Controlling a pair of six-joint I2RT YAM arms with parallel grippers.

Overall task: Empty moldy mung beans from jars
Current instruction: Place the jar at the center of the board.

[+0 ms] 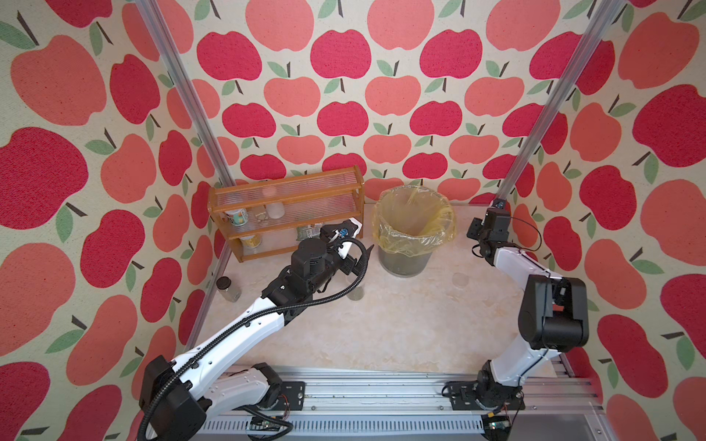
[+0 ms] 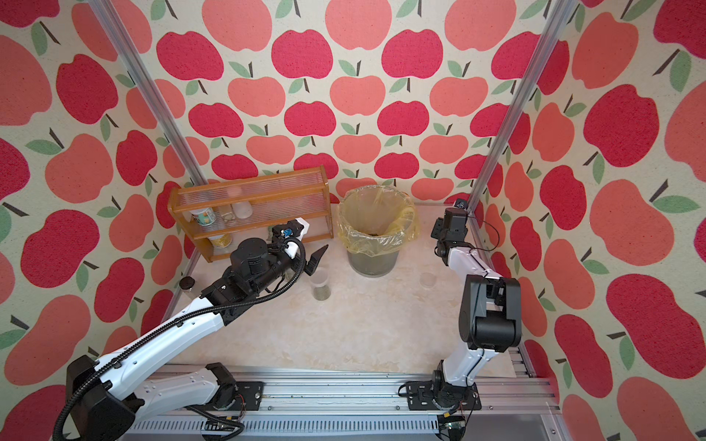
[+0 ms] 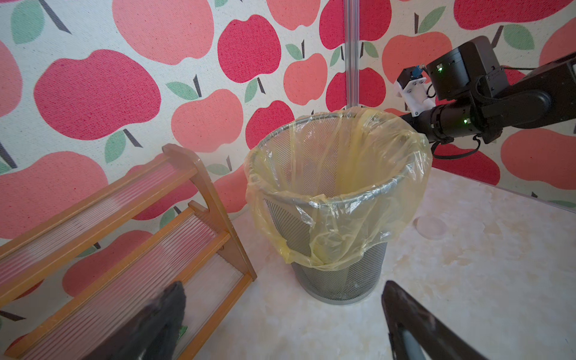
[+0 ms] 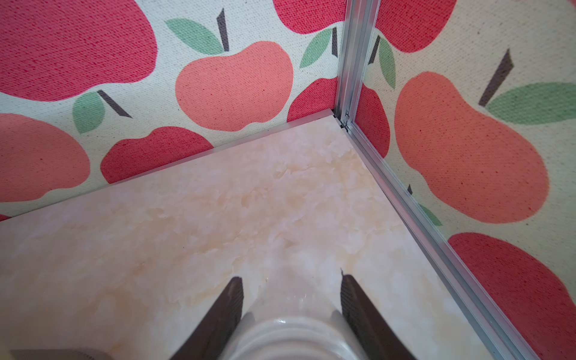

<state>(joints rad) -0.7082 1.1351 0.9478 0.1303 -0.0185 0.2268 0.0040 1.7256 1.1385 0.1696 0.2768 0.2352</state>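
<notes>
Clear and threaded at the neck, the held jar (image 4: 290, 335) sits between the two dark fingers (image 4: 229, 311) of the right hand (image 4: 290, 279). The hand pinches it from both sides above the marbled table (image 4: 187, 218), in the far right corner of the cell. The table shows straight through the jar's wall.

The standing jar (image 2: 320, 283), also clear, is upright and lidless on the table, near the mesh waste bin (image 2: 376, 263) on its left side. The mung beans (image 2: 322, 293) fill its lower part.

The left hand (image 3: 282, 293) is spread wide and grips nothing. Its fingers (image 3: 405, 314) point toward the bin, and one fingertip lies over the lowest shelf of the wooden rack (image 3: 199, 174). In a top view one finger hangs just above the standing jar's mouth.

A yellow plastic liner (image 3: 339, 174) is folded over the bin's rim. A small dark-capped jar (image 2: 187, 284) stands by the left wall. A low clear round piece (image 2: 428, 280) lies between the bin and the right arm; I cannot tell whether it is a lid or a short jar.
</notes>
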